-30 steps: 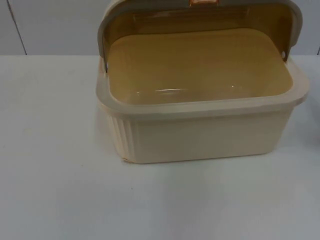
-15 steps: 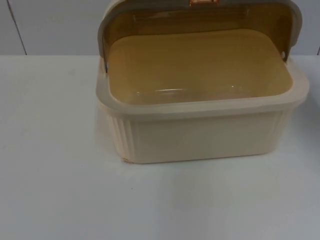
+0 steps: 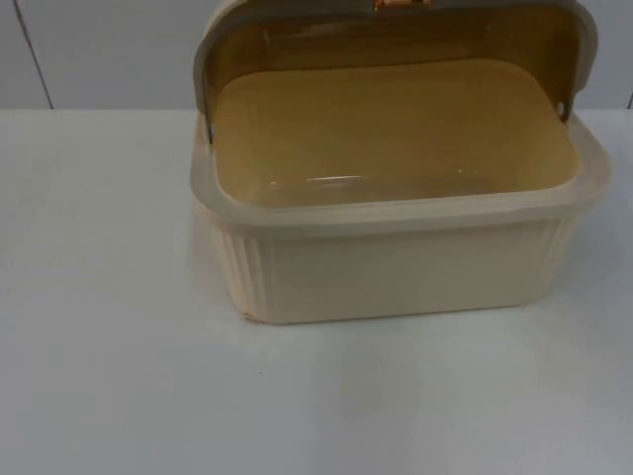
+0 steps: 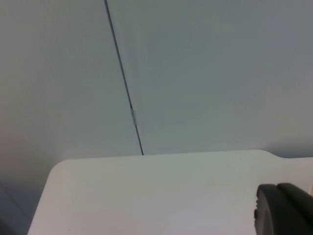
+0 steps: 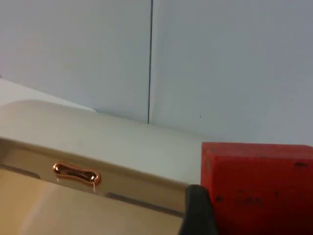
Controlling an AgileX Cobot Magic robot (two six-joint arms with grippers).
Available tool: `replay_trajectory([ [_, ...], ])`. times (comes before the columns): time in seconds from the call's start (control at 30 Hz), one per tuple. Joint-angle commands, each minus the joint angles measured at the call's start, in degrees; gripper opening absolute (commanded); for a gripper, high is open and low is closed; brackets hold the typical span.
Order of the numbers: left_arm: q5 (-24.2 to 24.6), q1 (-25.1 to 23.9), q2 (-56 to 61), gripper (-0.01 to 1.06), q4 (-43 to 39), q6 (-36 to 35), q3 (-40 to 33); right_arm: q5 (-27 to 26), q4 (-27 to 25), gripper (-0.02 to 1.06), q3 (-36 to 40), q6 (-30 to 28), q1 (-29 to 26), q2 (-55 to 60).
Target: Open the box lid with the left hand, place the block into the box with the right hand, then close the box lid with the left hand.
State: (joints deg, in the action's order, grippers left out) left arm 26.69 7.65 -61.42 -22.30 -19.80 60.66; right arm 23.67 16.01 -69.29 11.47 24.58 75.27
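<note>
Nothing seen shifted on table since earlier frames: box (image 3: 396,208) unmoved at table's far edge, against partition wall, lid (image 3: 396,20) raised upright so interior is left exposed for loading. Interior seen empty. Red block (image 5: 257,188) clamped in right gripper (image 5: 230,215), carried close beside lid's copper latch (image 5: 76,173), judged on approach to opening. Left gripper (image 4: 283,213) parked over bare table corner, waiting for lid closing; fingers shut.

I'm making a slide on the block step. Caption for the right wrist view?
Right gripper carries the red block beside the raised box lid and its copper latch.
</note>
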Motion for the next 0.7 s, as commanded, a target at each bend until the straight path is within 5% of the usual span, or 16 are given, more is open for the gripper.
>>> replay_trajectory([
  [0.0,0.03,0.32,0.15,0.06,-0.64,-0.58,-0.2,0.24,-0.15,0.0,-0.29,-0.37,0.26,-0.64],
  [0.07,0.03,0.32,0.15,0.33,-0.39,-0.58,-0.2,1.36,-0.34,0.0,-0.29,-0.37,0.26,-0.64],
  [0.1,-0.12,0.32,0.15,0.58,-0.65,-0.58,-0.2,2.06,-1.01,0.0,-0.29,-0.37,0.26,-0.64],
  [0.13,-0.12,0.32,0.15,0.58,-0.65,-0.58,-0.2,2.06,-1.01,0.0,-0.29,-0.37,0.26,-0.64],
  [0.2,-0.62,0.32,0.15,1.04,-0.78,-1.81,-0.2,3.44,-4.17,0.0,-0.29,-0.51,0.26,-0.64],
  [0.4,-0.77,0.32,0.15,1.01,-1.28,-1.82,-0.2,8.0,-10.22,0.0,-0.19,-9.71,4.47,0.4],
  [0.67,-1.48,0.32,0.15,1.01,-1.44,-1.82,-0.2,2.78,-10.23,0.0,3.91,-9.53,8.27,7.75],
])
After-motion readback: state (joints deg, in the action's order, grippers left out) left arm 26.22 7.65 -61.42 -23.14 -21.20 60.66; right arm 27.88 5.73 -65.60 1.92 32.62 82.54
